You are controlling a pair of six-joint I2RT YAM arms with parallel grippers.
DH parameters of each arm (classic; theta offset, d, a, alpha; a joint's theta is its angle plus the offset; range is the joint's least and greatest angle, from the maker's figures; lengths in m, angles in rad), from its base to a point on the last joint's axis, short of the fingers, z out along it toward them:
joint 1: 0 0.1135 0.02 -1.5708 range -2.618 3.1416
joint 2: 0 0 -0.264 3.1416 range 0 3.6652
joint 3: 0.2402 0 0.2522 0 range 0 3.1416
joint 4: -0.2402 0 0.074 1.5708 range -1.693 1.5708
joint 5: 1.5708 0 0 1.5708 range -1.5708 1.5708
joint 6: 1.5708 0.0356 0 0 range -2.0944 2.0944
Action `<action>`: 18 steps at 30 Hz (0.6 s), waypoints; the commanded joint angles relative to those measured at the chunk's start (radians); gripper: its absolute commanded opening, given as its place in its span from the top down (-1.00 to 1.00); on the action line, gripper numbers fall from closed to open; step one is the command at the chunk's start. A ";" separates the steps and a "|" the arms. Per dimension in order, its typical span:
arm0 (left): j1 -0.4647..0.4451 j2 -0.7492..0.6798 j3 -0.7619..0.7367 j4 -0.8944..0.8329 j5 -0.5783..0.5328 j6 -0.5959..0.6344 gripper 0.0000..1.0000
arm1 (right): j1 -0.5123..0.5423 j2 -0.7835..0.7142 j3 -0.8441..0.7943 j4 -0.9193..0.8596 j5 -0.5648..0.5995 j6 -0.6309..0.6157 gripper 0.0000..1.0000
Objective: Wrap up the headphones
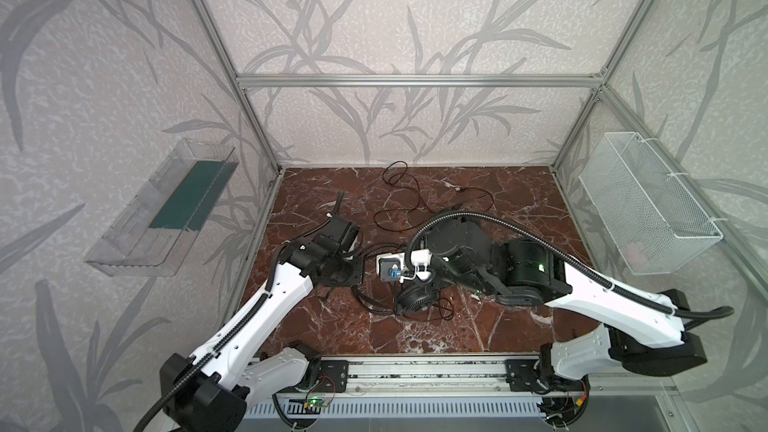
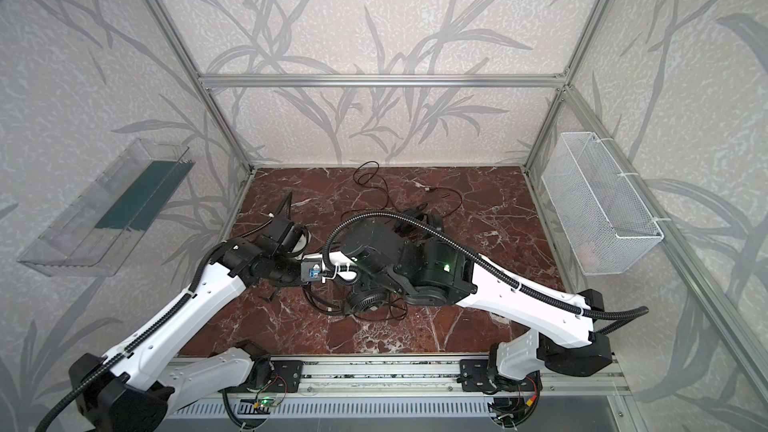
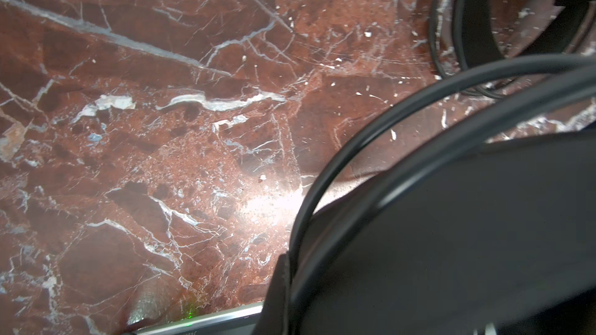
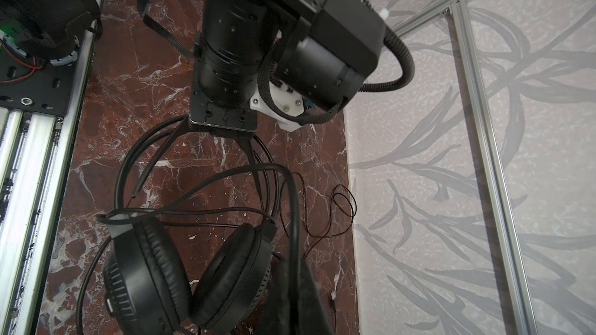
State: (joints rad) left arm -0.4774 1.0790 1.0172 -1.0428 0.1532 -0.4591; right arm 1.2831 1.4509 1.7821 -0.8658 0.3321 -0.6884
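If I lift the headphones (image 4: pixel 145 269): loose cable (image 1: pixel 375 218) may snag.
Left gripper (image 3: pixel 292 272): pinching headband wires (image 3: pixel 338 151).
Right gripper (image 4: pixel 290 294): clamped on black wire (image 4: pixel 294 214).

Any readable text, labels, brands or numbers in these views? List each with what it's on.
None can be read.
Faint print on the frame rail, left wrist view: cut off at the picture's edge and blurred, unreadable.
On the headphones: no brand or marking visible.

Marble tabletop (image 1: pixel 498 201), clear bin (image 1: pixel 124 251), mesh basket (image 1: pixel 648 209)
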 commanded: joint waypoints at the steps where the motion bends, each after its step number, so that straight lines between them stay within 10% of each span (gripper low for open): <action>1: -0.009 -0.047 -0.006 0.005 0.085 0.036 1.00 | -0.038 0.023 0.040 0.027 -0.029 0.009 1.00; 18: -0.022 -0.195 0.017 0.008 0.214 0.061 1.00 | -0.241 0.064 -0.022 0.115 -0.020 0.099 0.72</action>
State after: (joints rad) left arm -0.4950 0.9493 1.0088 -1.0443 0.3004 -0.4103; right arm 1.0817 1.5364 1.7855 -0.7971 0.3115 -0.6304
